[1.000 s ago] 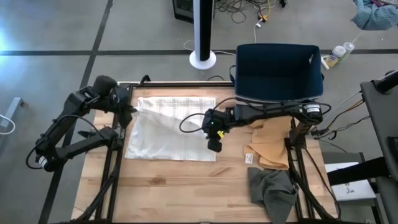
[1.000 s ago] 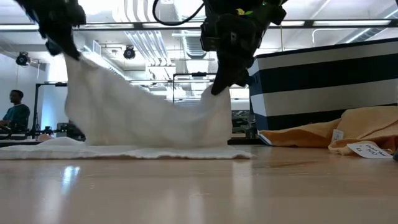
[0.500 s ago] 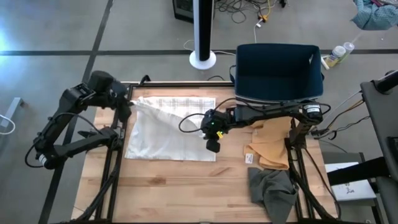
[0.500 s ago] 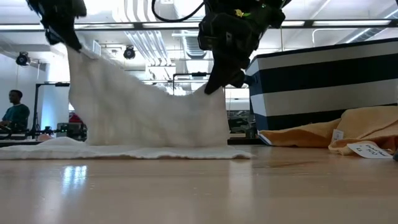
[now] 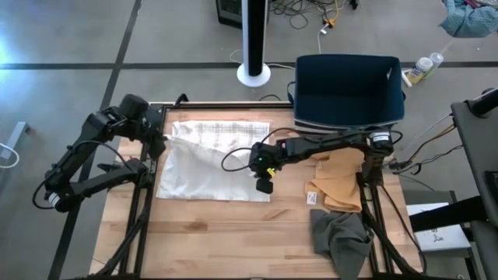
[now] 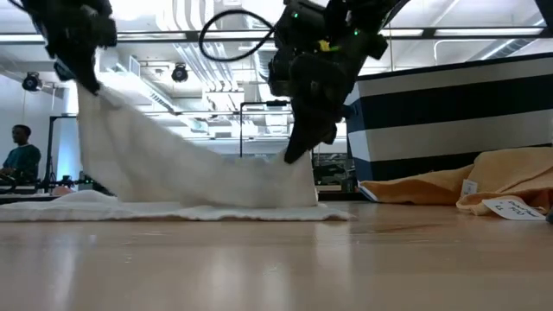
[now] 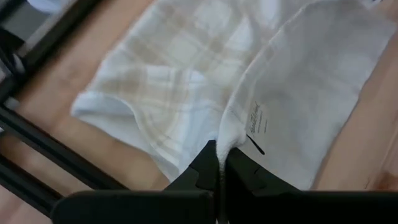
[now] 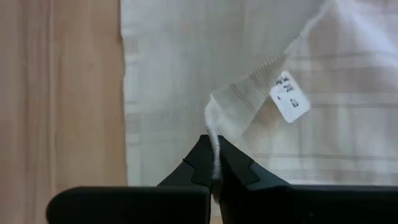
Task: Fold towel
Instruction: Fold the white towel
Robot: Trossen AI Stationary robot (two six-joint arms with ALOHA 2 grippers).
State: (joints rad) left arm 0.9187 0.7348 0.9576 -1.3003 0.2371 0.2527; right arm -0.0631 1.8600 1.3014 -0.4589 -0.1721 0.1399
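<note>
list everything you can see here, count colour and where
white towel: 1, white with faint checks, left-centre of the table, one edge lifted by both grippers
tan cloth: 1, tan, with a white tag, right side of the table
grey cloth: 1, dark grey, crumpled at the table's right front corner
striped bin: 1, navy with white stripes, far right edge of the table
table: 1, light wood
white post: 1, white, on the floor behind the table
person: 1, far off in the room, low view
left gripper: 1, dark, shut on the towel's left corner
right gripper: 1, dark, shut on the towel's right corner
</note>
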